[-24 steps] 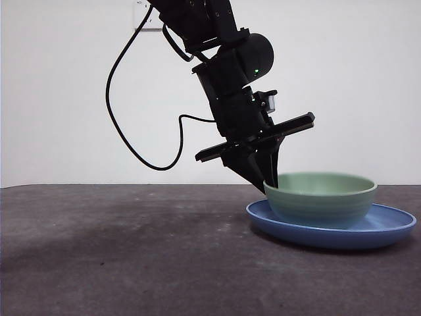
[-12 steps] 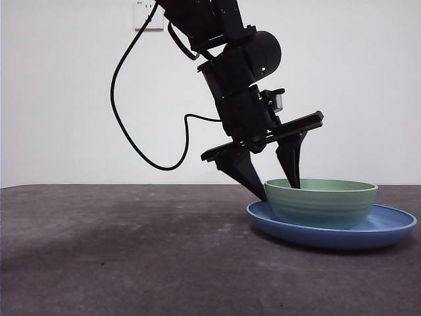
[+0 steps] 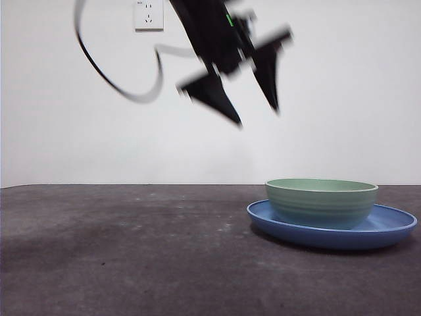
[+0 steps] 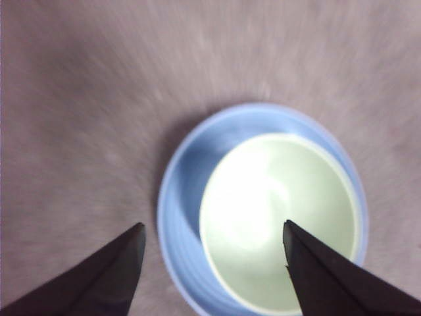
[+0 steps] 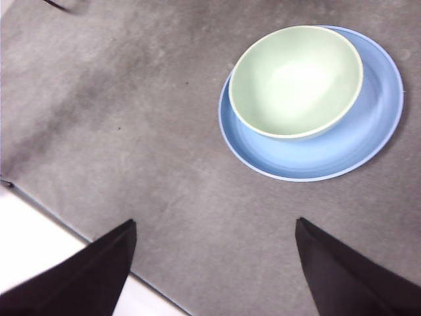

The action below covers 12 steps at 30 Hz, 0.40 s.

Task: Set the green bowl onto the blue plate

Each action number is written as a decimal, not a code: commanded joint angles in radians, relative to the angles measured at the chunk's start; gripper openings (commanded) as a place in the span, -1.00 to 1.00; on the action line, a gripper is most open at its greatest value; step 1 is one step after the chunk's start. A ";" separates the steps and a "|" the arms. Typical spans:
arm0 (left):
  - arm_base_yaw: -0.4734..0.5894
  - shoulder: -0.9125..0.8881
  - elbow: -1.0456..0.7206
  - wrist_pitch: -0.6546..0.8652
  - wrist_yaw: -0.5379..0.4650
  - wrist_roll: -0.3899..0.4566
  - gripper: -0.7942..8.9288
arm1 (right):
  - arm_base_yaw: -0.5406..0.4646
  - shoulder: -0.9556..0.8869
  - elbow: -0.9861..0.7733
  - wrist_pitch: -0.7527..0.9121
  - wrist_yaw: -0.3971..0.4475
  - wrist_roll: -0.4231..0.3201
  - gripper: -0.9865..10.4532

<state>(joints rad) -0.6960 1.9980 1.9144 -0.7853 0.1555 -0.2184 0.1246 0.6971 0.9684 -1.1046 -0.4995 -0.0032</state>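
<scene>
You are seeing the green bowl sitting on the blue plate (toward its 10 o'clock side), while the left pincer is hovering above, jaws apart, gripping nothing.

Wall socket, dark grey table

Green bowl: pale mint, glossy, faint horizontal ridges outside, lighter rim. I see it upright, empty, resting on blue plate, set off-centre toward one side. Plate: wide, shallow, glossy medium blue, raised rim, flat on table, wider than bowl. Both sit well below my left gripper, which is open and clear of them; from left wrist view, bowl lies between spread jaws.
</scene>
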 commanded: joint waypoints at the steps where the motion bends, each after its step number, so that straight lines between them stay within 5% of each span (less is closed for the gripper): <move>1: 0.014 -0.067 0.030 -0.028 -0.001 0.027 -0.14 | 0.004 0.005 0.021 0.004 0.011 0.003 -0.15; 12: 0.083 -0.369 -0.109 -0.065 -0.002 0.109 -0.14 | 0.004 0.006 0.021 0.006 0.011 0.003 -0.15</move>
<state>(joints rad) -0.6121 1.6112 1.8194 -0.8417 0.1555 -0.1394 0.1246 0.6971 0.9684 -1.1046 -0.4908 -0.0032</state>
